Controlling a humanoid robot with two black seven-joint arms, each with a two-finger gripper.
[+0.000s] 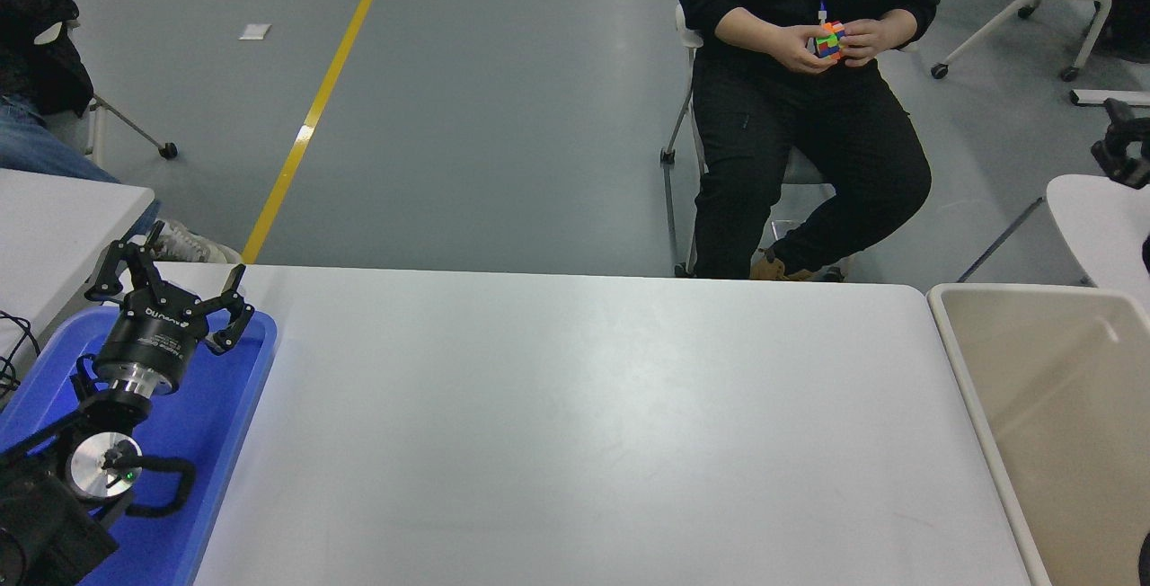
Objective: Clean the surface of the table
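I find the desk (pixel 575 424) spread right of my left gripper (pixel 171 285), parked fingers open over the blue tray (pixel 225 424). The right gripper (pixel 1123 150), top right, is nearer the beige bin (pixel 1060 406); finger state indeterminate.

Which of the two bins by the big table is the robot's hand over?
The blue bin at the table's left end: the open left gripper is over it. The beige bin at the right end has no gripper over it.

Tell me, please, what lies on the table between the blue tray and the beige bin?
Nothing: in the head view the table surface is bare white all the way from the blue tray to the beige bin.
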